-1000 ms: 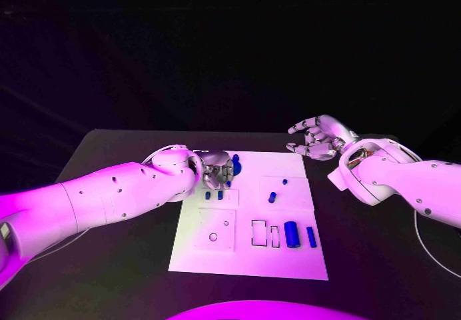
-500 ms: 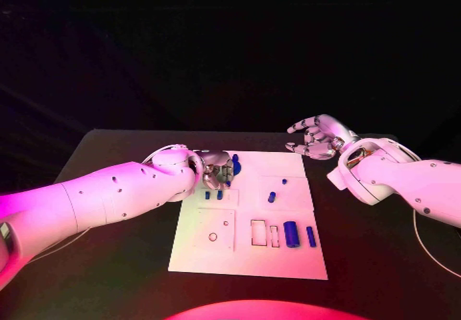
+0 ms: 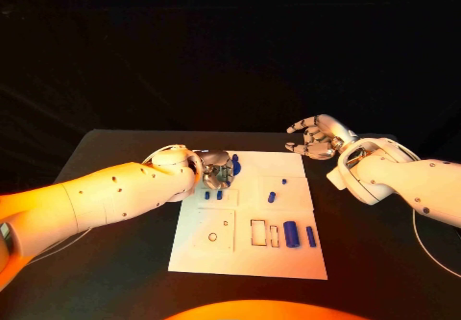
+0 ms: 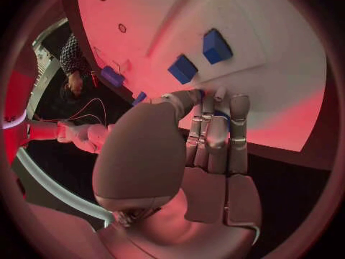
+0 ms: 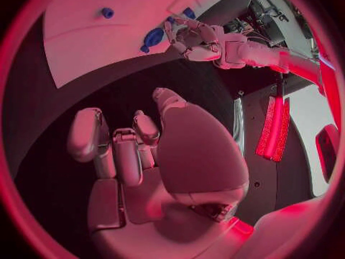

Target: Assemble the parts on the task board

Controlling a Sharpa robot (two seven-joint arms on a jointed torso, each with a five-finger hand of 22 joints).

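The white task board (image 3: 248, 260) lies in the middle of the black table. My left hand (image 3: 217, 169) hangs over its far left corner, fingers curled together against the thumb. In the left wrist view a sliver of a blue part (image 4: 223, 116) shows pinched between them. A larger round blue part (image 3: 235, 163) stands just beside that hand. Two small blue blocks (image 3: 212, 195) sit close in front of it, also seen as blocks (image 4: 199, 57). My right hand (image 3: 316, 138) is raised beyond the board's far right corner, fingers spread, holding nothing.
A blue peg (image 3: 272, 197) and a tiny blue piece (image 3: 284, 181) lie mid-board. A thick blue cylinder (image 3: 291, 234) and a slim one (image 3: 310, 236) lie at the right, beside two rectangular slots (image 3: 266, 233). A round hole (image 3: 213, 236) is on the left.
The left hand's fingers have drawn in slightly over the board's far left corner, and the blue tip below them shows less. The right hand has stayed put.
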